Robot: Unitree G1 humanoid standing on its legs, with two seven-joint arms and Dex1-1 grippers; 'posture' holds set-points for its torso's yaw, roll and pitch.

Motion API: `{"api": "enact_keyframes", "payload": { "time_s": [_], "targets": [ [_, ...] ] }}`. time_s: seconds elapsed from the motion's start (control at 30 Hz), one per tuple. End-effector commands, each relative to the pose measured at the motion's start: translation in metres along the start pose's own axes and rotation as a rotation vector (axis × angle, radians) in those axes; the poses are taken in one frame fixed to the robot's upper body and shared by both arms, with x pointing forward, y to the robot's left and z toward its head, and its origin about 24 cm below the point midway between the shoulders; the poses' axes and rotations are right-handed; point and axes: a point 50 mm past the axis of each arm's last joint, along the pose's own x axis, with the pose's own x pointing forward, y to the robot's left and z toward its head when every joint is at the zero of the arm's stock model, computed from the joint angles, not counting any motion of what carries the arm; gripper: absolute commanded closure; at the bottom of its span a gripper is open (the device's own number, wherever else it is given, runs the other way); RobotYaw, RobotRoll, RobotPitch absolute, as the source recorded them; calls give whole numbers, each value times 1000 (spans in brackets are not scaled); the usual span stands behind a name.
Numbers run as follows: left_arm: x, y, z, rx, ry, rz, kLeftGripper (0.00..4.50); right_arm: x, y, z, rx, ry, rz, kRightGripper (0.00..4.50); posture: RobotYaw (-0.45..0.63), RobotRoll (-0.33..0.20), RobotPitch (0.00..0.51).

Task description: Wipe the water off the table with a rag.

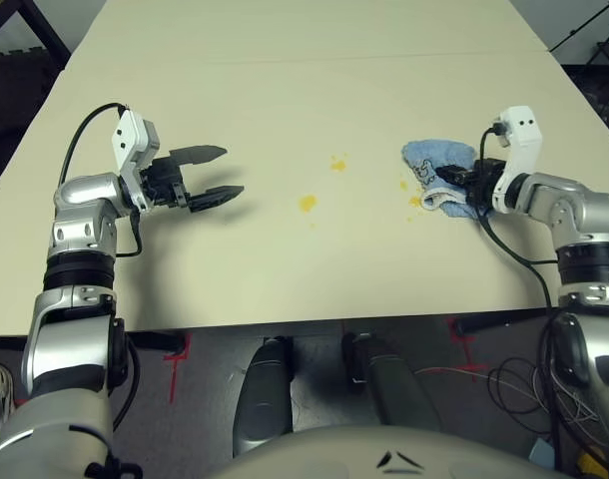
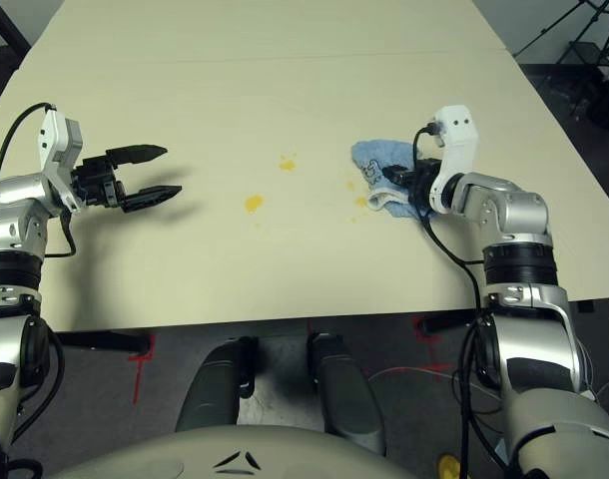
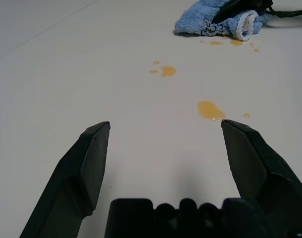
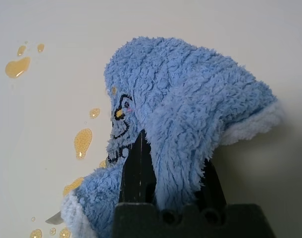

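Left eye view: right end effector (image 1: 462, 183) clamped on rag (image 1: 436, 162) at nearest water (image 1: 306, 204) splotches; left end effector (image 1: 213, 175) agape, empty; tabletop (image 1: 285, 90) unwiped.

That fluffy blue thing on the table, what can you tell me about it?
It is the rag, a small light blue terry cloth with a fluffy pile, a white edge and dark stitched markings. It lies bunched and folded on the pale table, toward the robot's right. The right gripper is shut on a fold of it, its black fingers pinching the cloth. Yellow-orange droplets of water sit on the table right beside it, some at its edge.
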Motion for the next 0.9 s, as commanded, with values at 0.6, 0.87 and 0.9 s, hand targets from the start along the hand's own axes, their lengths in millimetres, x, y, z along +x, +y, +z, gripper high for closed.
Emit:
{"api": "enact_keyframes", "payload": {
  "time_s": [0.6,0.87,0.9],
  "targets": [
    [-6,-2,-3,-2,38,-12,0,31,105,-67,75,229,354,4279,104,0,207],
    [-3,-1,-3,-2,39,-18,0,11,61,-57,60,210,206,4279,93,0,211],
    [-3,-1,-2,-2,39,-19,0,6,51,-55,51,208,177,4279,92,0,212]
  ]
}}
